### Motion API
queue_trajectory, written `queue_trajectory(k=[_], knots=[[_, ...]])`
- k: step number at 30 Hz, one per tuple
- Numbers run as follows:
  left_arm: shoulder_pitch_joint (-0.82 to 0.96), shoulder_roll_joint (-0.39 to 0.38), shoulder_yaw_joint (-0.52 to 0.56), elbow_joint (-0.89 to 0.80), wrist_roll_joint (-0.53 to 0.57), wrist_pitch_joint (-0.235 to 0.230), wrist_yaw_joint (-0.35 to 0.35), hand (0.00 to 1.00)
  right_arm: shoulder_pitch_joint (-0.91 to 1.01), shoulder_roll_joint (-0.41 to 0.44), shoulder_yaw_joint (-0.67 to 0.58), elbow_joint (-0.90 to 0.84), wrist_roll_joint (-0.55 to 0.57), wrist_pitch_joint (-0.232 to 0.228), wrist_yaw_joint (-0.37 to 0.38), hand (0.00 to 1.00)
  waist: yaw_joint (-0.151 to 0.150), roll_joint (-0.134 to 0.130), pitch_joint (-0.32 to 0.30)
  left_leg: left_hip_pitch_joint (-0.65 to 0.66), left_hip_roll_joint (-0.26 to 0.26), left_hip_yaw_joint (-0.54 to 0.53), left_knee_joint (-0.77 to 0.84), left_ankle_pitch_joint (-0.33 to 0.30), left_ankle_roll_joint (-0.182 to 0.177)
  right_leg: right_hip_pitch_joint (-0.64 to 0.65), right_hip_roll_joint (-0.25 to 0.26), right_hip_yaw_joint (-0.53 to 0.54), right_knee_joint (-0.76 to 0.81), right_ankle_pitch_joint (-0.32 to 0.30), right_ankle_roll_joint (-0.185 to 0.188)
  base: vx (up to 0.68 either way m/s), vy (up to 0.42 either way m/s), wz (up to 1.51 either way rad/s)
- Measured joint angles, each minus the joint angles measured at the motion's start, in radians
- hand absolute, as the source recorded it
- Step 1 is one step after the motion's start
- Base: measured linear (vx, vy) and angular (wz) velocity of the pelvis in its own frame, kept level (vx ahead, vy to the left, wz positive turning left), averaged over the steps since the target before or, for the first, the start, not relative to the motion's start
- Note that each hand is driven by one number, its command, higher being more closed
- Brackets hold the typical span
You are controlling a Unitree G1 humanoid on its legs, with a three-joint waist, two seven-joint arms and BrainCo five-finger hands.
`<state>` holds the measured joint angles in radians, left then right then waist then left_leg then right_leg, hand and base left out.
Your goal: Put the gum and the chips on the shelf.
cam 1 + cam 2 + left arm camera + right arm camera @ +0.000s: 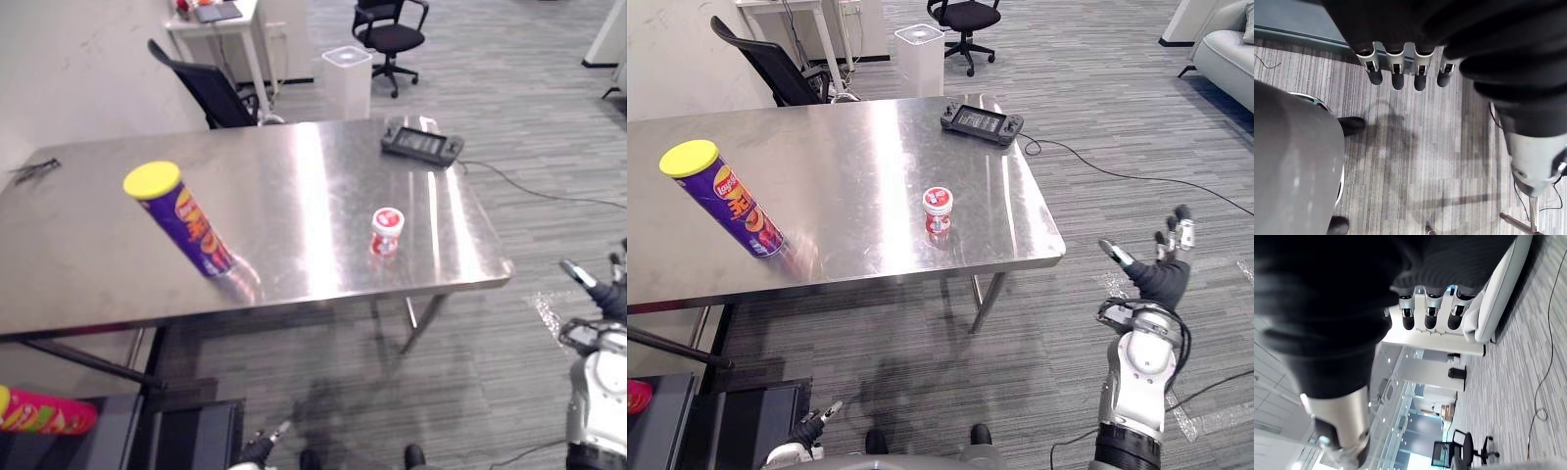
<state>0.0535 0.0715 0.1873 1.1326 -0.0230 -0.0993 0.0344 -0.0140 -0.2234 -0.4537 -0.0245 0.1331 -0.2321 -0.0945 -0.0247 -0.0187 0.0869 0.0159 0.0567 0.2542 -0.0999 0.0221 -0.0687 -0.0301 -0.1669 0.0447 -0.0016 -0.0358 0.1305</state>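
Chips can [181,220] (a purple tube with a yellow lid) stands at the left of a brushed steel table [294,284]. The squat red-and-white gum tub [387,232] sits well apart, nearer the right edge, and a black handheld console [421,144] lies at the far corner. Grey plank floor [509,98] runs beneath. The right hand [1164,277], fingers spread, hangs over the floor to the table's right. The left hand [1397,73] — fingers straight — is low in front. A pink can [44,411] lies low at left.

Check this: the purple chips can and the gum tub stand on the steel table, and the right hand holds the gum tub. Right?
No: the right eye view shows the right hand open and empty beside the steel table; the gum tub and chips can stand on it.
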Motion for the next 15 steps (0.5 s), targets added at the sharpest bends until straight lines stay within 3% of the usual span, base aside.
queue_trajectory(k=[5,15], knots=[[-0.001,0.007,-0.034,-0.005,0.0,0.0,0.001,0.0,0.0,0.02,0.119,0.005,0.101,-0.001,0.039,0.0,0.003,0.001,0.0,-0.009,0.0,-0.022,0.001,0.007,0.0,0.002,0.0,-0.023,0.0,0.0,0.0,-0.02,-0.024,0.13],[0.0,0.011,-0.068,-0.019,0.002,0.0,0.004,0.0,-0.053,0.025,0.247,0.129,0.11,0.006,0.06,0.0,0.007,0.001,-0.001,-0.013,0.001,-0.052,-0.004,0.021,0.002,0.017,-0.001,-0.054,0.001,0.0,0.0,-0.03,-0.017,0.09]])
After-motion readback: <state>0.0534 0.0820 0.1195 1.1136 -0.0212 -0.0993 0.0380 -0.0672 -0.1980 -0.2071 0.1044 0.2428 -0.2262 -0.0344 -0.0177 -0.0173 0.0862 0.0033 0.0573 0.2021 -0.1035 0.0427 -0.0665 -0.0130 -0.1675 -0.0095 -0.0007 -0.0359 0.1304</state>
